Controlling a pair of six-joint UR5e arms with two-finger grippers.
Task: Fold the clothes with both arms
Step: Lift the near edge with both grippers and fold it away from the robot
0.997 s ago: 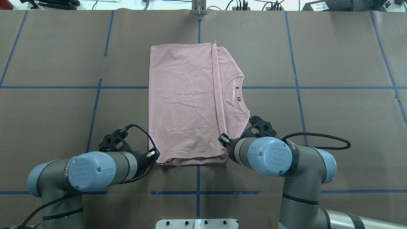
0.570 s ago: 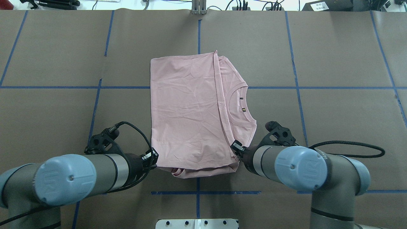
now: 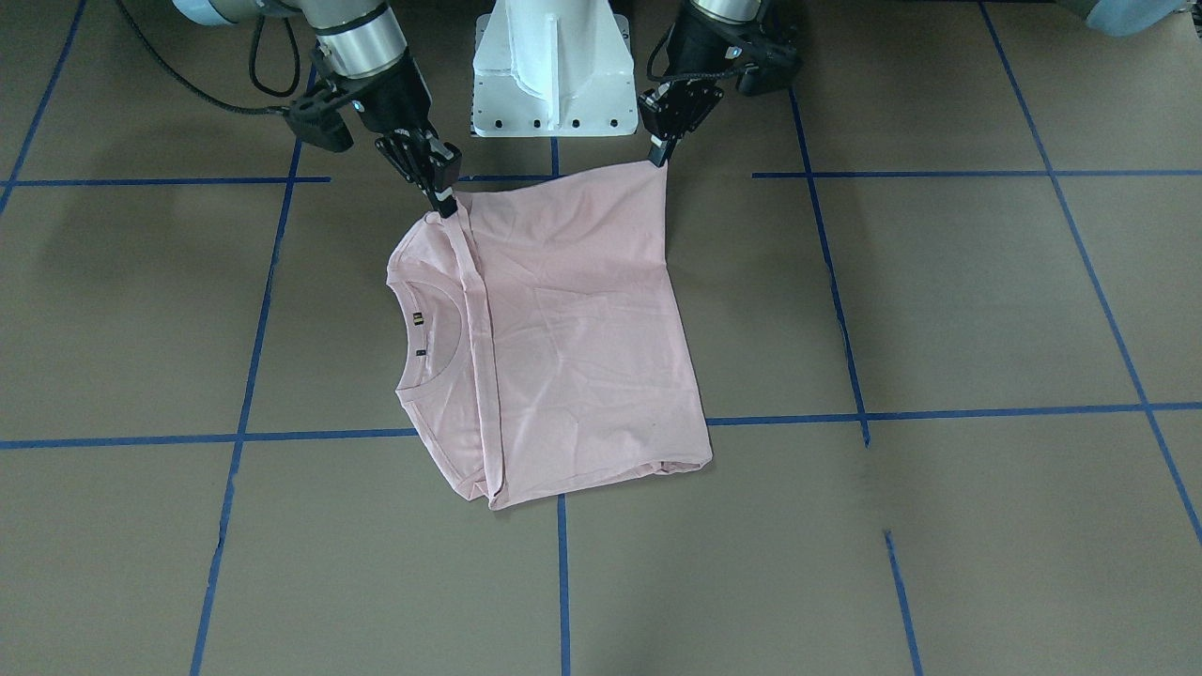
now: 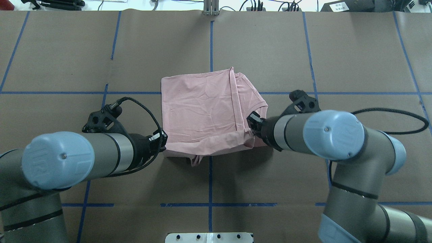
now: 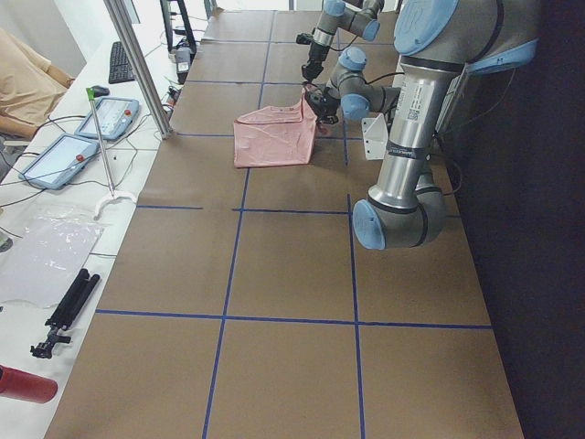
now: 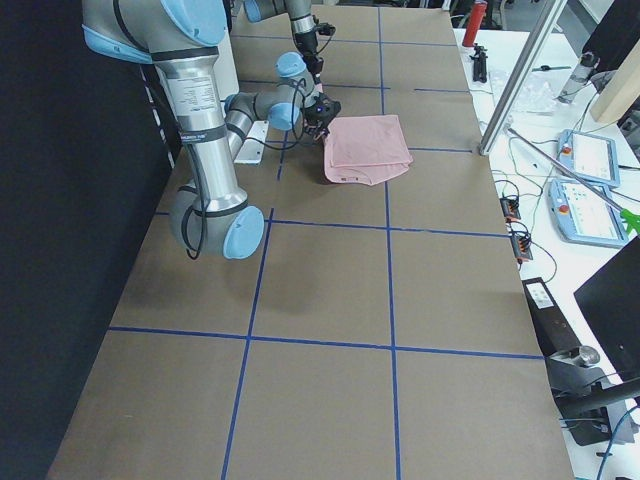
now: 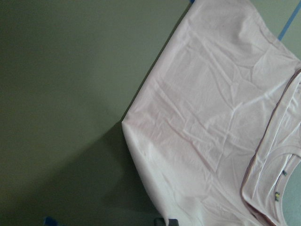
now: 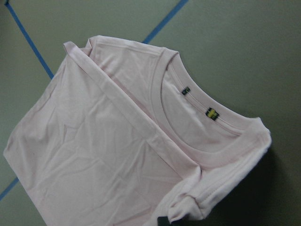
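The pale pink T-shirt (image 4: 202, 114) lies folded lengthwise on the brown table, plain side up, with its ribbed collar (image 8: 157, 101) showing on the robot's right. Its edge nearest the robot is raised off the table. My left gripper (image 4: 163, 141) is shut on the near left corner, also seen in the front view (image 3: 657, 155). My right gripper (image 4: 251, 123) is shut on the near right corner by the collar, with bunched cloth under it (image 3: 441, 202). The far half of the T-shirt (image 3: 573, 376) rests flat. No print shows.
The white pedestal base (image 3: 549, 75) stands just behind the held edge. Blue tape lines (image 4: 210, 40) grid the table. Beyond the far edge stand a metal post (image 5: 137, 64), tablets (image 5: 59, 160) and a keyboard (image 5: 121, 62); a person's sleeve (image 5: 23, 78) shows there.
Both grippers first drew the T-shirt toward the robot, then rose with its near edge. The far edge has slid nearer the robot, and both arms stand higher now.
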